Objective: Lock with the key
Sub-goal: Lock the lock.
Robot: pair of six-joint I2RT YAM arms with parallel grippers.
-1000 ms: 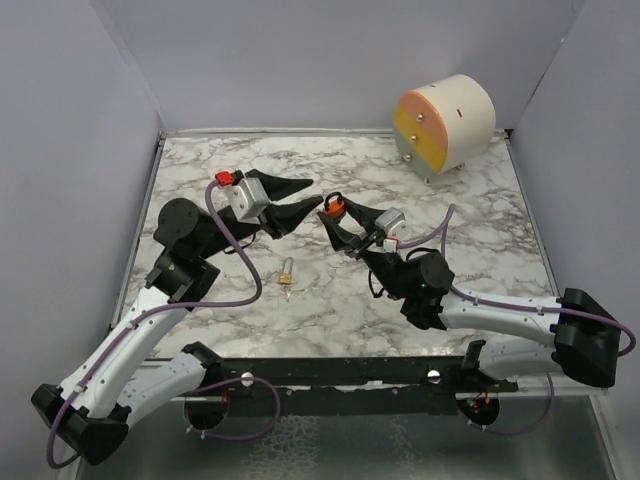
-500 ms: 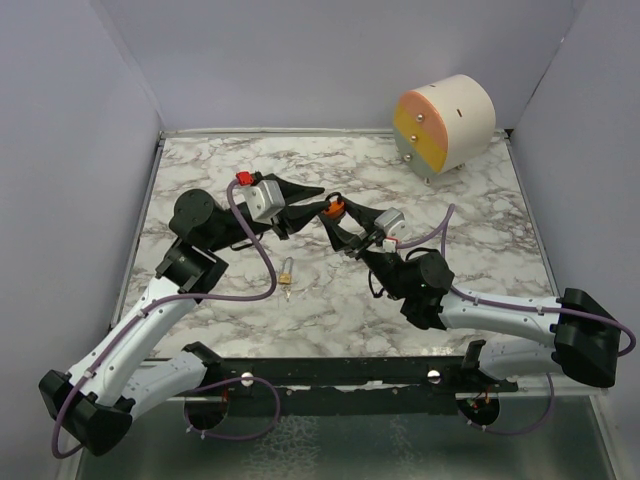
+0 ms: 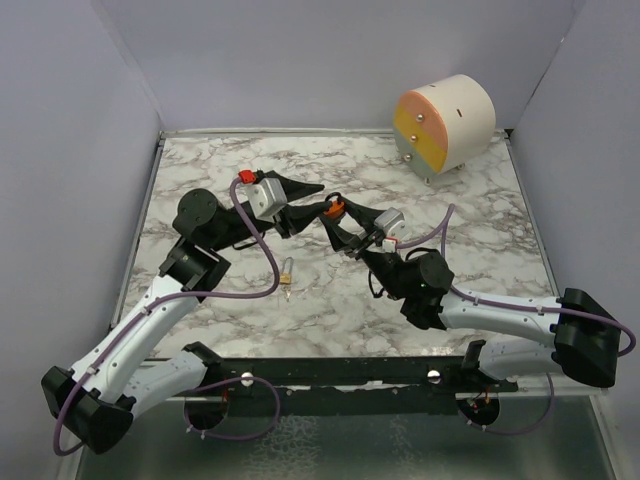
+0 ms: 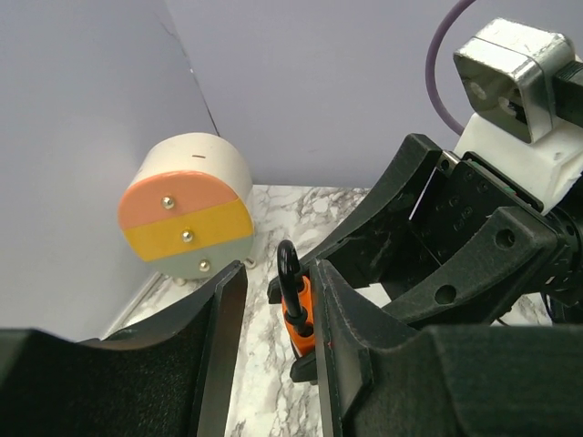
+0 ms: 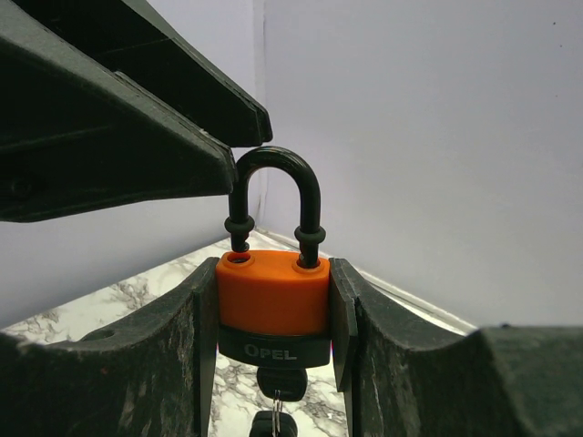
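Observation:
My right gripper [image 5: 273, 305] is shut on an orange padlock [image 5: 273, 296] and holds it upright above the table, as the top view also shows [image 3: 336, 209]. Its black shackle [image 5: 273, 164] is raised, the left leg ending just above its hole. A black-headed key [image 5: 278, 382] sits in the bottom of the lock, with a ring hanging from it. My left gripper [image 4: 278, 300] is open, level with the shackle [image 4: 290, 269]. One of its fingertips [image 5: 223, 164] touches the shackle's upper left bend.
A small brass-coloured item [image 3: 287, 272] lies on the marble table [image 3: 480, 230] below the grippers. A round drum with pink, yellow and pale green drawer fronts [image 3: 445, 122] stands at the back right. Grey walls close in the sides and back.
My left gripper has moved right, up to the padlock's shackle, with its jaws narrower than before. The right gripper and the lock have stayed still.

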